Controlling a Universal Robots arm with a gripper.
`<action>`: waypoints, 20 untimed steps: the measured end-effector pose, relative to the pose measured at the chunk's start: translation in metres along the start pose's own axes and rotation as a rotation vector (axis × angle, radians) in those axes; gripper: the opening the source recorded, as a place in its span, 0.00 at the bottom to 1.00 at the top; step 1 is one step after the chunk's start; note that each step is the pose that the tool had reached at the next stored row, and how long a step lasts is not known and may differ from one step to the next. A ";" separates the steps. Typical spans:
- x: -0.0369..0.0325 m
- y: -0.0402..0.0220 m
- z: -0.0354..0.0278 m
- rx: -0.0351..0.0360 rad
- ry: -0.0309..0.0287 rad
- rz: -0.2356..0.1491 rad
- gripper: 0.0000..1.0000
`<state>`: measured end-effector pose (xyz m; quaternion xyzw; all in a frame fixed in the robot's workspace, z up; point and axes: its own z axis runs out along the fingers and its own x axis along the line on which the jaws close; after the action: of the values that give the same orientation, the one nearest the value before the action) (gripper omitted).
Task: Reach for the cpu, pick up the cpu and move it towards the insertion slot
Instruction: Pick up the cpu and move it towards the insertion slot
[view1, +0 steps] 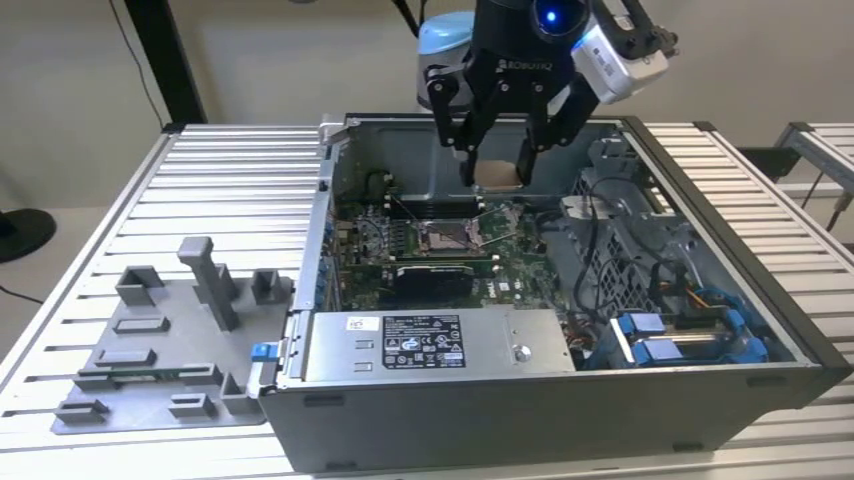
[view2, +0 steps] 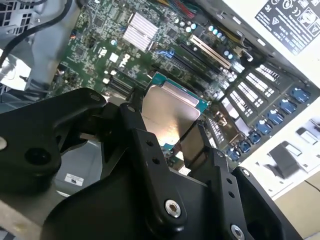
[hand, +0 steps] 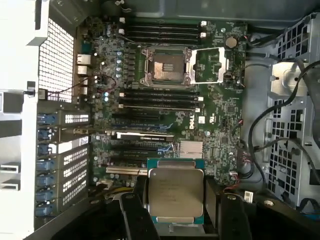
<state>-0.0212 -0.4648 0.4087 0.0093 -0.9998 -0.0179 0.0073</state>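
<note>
Over a slatted metal table (view1: 200, 190), the tool (view1: 498, 178) grips the cpu (hand: 176, 192).

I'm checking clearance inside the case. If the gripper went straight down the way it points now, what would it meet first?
Probably the green motherboard near the insertion slot. The gripper holds the cpu above the board; whether it is exactly over the slot is unclear.

beige wall (view1: 267, 60); slatted metal table (view1: 227, 190)
</note>
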 end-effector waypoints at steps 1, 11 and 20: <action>-0.0029 0.0000 0.0000 0.0000 0.0000 0.000 0.00; -0.0295 -0.0005 -0.0004 -0.0001 0.0003 0.000 0.00; -0.0347 -0.0006 -0.0005 -0.0001 0.0003 0.000 0.00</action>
<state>0.0135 -0.4648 0.4087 0.0093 -0.9998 -0.0179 0.0074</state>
